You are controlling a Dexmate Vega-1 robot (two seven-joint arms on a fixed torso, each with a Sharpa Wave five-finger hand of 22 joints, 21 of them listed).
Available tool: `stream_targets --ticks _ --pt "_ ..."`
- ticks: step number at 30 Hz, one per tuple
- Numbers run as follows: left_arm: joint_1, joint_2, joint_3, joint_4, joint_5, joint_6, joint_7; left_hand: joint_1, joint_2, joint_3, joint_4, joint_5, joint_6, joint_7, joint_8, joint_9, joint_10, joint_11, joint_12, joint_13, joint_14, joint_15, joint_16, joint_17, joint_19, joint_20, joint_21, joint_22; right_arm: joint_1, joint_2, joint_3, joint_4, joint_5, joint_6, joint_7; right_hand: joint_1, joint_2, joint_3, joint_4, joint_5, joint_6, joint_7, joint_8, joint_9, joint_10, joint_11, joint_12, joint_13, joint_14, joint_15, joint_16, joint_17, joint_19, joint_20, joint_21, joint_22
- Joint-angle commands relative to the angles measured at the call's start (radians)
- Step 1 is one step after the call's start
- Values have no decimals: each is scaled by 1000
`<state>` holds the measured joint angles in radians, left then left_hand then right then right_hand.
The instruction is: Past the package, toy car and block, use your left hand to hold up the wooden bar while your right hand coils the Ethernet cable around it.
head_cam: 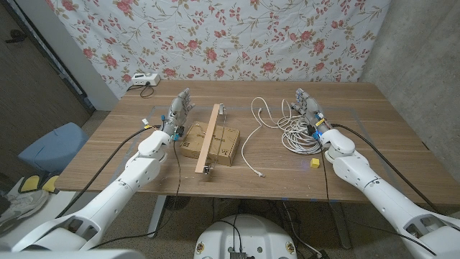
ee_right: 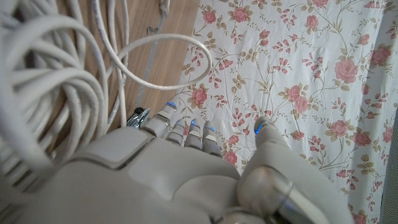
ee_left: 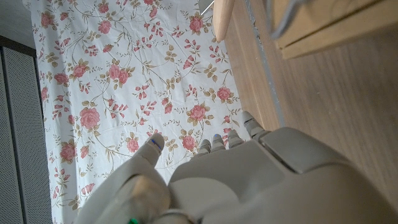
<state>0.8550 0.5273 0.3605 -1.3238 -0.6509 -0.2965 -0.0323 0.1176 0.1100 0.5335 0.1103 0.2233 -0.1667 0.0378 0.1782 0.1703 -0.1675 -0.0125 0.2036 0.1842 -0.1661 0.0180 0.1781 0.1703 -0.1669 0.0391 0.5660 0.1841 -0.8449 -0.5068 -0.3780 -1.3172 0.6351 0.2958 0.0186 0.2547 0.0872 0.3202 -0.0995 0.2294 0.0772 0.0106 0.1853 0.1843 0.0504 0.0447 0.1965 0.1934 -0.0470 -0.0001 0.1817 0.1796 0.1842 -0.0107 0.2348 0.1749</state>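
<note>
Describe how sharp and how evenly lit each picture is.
Head view: sharp, evenly lit; soft shadows under the bar. Left wrist view: the left hand is close and slightly soft, the curtain clear. Right wrist view: the cable loops nearest the camera are blurred, the right hand dim.

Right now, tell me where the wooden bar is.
In the head view, the wooden bar lies left of centre, across the cardboard package, just right of the left hand.

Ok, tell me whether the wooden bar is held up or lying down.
Lying down. The wooden bar rests across the cardboard package, and the left robot hand beside it holds nothing.
</note>
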Motion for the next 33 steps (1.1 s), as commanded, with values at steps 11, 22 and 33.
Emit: stream_targets --ticks 11,22,33 --pt "-14 71 29 -113 222 66 190 95 14 33 -99 -17 -15 -61 24 4 -6 -20 25 5 4 40 20 0 6 34 -3 -1 17 -3 9 38 9 36 45 7 -4 8 -2 4 7 -2 6 2 3 6 4 3 -5 4 8 4 9 1 -1 3" --pt "-33 206 54 -298 383 312 267 142 9 46 -150 -30 20 -64 30 5 13 -27 27 6 16 41 16 1 15 38 -9 -1 20 8 20 96 38 74 98 6 -4 7 -2 3 8 -3 6 2 4 5 4 3 -4 4 9 4 9 3 -2 3" --pt "-89 345 93 -461 511 552 194 204 4 60 -217 -43 70 -67 35 6 42 -33 29 6 33 29 14 2 30 33 -18 0 -2 7 34 94 52 101 106 5 -3 7 -3 3 8 -4 6 2 4 6 4 3 -3 6 9 5 11 4 -4 3"
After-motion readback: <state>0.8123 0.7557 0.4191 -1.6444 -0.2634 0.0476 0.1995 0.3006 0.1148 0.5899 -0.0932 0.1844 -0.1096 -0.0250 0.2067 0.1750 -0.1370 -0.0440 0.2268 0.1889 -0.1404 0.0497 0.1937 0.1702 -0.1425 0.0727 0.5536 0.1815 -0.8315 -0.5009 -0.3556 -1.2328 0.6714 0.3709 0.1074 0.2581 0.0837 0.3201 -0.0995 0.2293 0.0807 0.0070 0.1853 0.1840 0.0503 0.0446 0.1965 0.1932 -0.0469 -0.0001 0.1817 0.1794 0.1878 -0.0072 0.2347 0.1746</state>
